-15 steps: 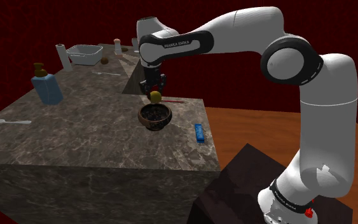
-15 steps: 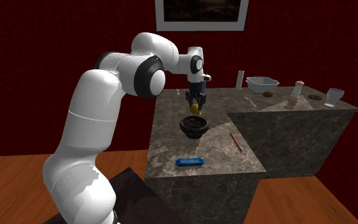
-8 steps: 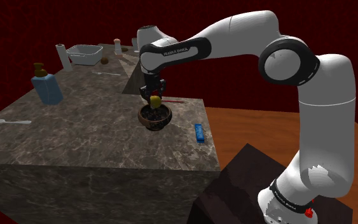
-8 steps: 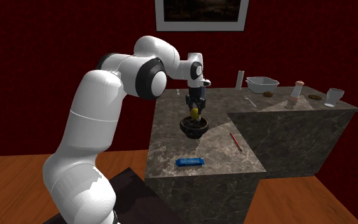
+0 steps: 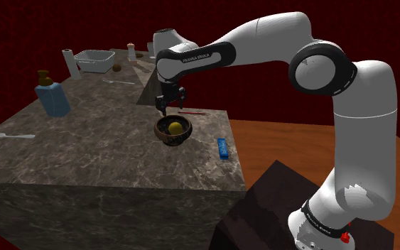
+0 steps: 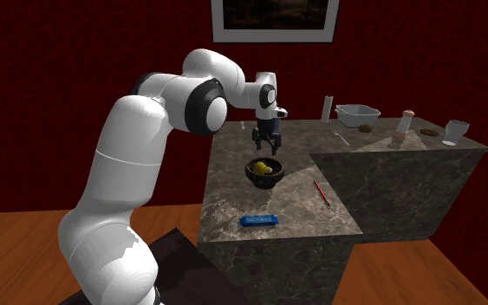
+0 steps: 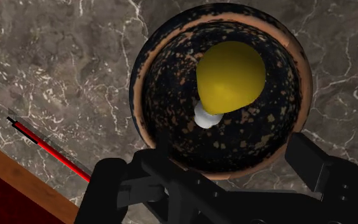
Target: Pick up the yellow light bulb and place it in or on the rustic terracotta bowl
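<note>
A red pencil (image 7: 47, 147) lies on the marble counter (image 7: 56, 57), apart from the dark speckled bowl (image 7: 171, 89); inside it the yellow light bulb (image 7: 230, 77) rests on its side, pale base (image 7: 206, 116) toward the gripper (image 5: 170, 106), whose 2 fingers (image 7: 314, 165) stand apart above the rim, touching nothing. The bulb looks light, smooth, probably fragile and prone to rolling; any regrip belongs across its widest part. Its underside is hidden.

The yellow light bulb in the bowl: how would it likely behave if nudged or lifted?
Rounded and smooth-looking, the yellow light bulb would probably roll if nudged, though the curved wall of the bowl should contain it. Its narrow pale base makes it lopsided, so it would likely roll in an arc. As a bulb, it is probably light and fragile.
</note>
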